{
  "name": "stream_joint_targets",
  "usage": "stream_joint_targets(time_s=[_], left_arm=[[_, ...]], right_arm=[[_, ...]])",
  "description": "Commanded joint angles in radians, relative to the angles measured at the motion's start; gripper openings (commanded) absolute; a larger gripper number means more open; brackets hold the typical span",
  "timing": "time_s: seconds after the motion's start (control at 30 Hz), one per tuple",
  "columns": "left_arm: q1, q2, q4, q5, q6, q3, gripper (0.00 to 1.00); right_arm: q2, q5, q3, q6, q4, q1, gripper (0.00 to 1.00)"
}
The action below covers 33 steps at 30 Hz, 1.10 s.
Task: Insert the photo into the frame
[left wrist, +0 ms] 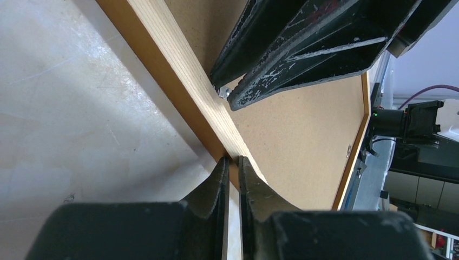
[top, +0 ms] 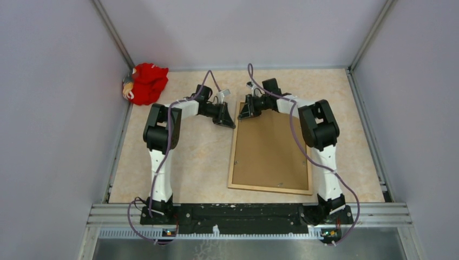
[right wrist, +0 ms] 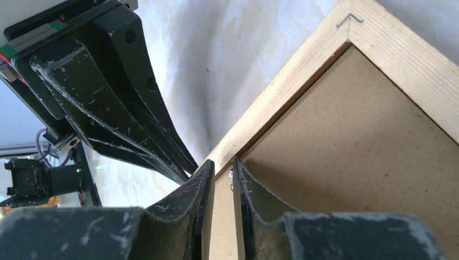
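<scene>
The frame (top: 233, 157) lies face down on the table, long side running away from me, with a brown backing board (top: 270, 149) inside it. The photo is not in view. Both grippers meet at the frame's far left corner. My left gripper (top: 230, 122) is shut, and its tips (left wrist: 234, 161) touch the outer side of the frame's left rail (left wrist: 178, 70). My right gripper (top: 244, 114) reaches in from above. Its fingers (right wrist: 223, 164) are nearly together over the rail's inner edge (right wrist: 270, 103), with a small metal tab (right wrist: 231, 176) between the tips.
A red plush toy (top: 145, 83) lies in the far left corner. Grey walls close in the table on three sides. A metal rail (top: 249, 211) with the arm bases runs along the near edge. Small metal tabs (top: 279, 184) show at the frame's near end.
</scene>
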State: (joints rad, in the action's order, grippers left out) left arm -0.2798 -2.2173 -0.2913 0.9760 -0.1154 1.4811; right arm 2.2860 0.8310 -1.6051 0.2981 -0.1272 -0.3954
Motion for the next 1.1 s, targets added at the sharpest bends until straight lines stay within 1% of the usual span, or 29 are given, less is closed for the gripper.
stream_joint_targets(time_s=[0.0, 0.1, 0.37, 0.43, 0.5, 0.6, 0.67, 0.7, 0.73, 0.8, 0.83, 0.9, 0.93, 0.97, 1.0, 1.07], left_arm=[[-0.012, -0.029, 0.040, -0.079, 0.017, -0.018, 0.13], [-0.013, -0.032, 0.040, -0.079, 0.017, -0.017, 0.12], [-0.013, -0.027, 0.037, -0.078, 0.025, -0.026, 0.12], [-0.013, -0.027, 0.031, -0.075, 0.029, -0.026, 0.12], [-0.013, -0.023, 0.023, -0.072, 0.034, -0.027, 0.12], [-0.012, -0.011, 0.015, -0.067, 0.037, -0.033, 0.12], [-0.010, 0.006, 0.018, -0.059, 0.036, -0.044, 0.12], [-0.009, 0.015, 0.019, -0.057, 0.038, -0.051, 0.12], [-0.007, 0.026, 0.016, -0.052, 0.044, -0.055, 0.13], [0.001, 0.050, -0.001, -0.049, 0.066, -0.061, 0.15], [0.007, 0.062, -0.012, -0.048, 0.082, -0.063, 0.17], [0.016, 0.087, -0.045, -0.051, 0.137, -0.063, 0.27], [0.017, 0.099, -0.080, -0.059, 0.174, -0.062, 0.34], [0.016, 0.110, -0.107, -0.069, 0.212, -0.062, 0.39], [0.017, 0.123, -0.125, -0.077, 0.242, -0.067, 0.43], [0.016, 0.146, -0.159, -0.092, 0.298, -0.086, 0.50]], right_arm=[[0.045, 0.087, -0.024, -0.035, -0.096, -0.073, 0.18], [0.059, 0.091, -0.044, -0.043, -0.117, -0.080, 0.17], [0.054, 0.089, -0.060, -0.023, -0.106, -0.085, 0.16], [0.037, 0.092, -0.076, -0.008, -0.101, -0.082, 0.17], [0.017, 0.107, -0.091, 0.012, -0.089, -0.076, 0.20], [-0.034, 0.107, -0.097, 0.042, -0.066, -0.068, 0.30], [-0.074, 0.072, -0.084, 0.067, -0.049, -0.055, 0.45], [-0.096, 0.038, -0.074, 0.084, -0.043, -0.048, 0.53], [-0.122, -0.008, -0.058, 0.104, -0.032, -0.036, 0.59], [-0.172, -0.110, -0.024, 0.154, -0.026, -0.004, 0.68], [-0.195, -0.173, -0.011, 0.173, -0.040, 0.023, 0.70], [-0.249, -0.314, 0.020, 0.199, -0.093, 0.065, 0.76], [-0.282, -0.383, 0.049, 0.216, -0.107, 0.090, 0.79], [-0.326, -0.439, 0.103, 0.239, -0.091, 0.116, 0.82], [-0.371, -0.475, 0.159, 0.262, -0.069, 0.139, 0.88], [-0.456, -0.574, 0.241, 0.281, -0.081, 0.184, 0.98]])
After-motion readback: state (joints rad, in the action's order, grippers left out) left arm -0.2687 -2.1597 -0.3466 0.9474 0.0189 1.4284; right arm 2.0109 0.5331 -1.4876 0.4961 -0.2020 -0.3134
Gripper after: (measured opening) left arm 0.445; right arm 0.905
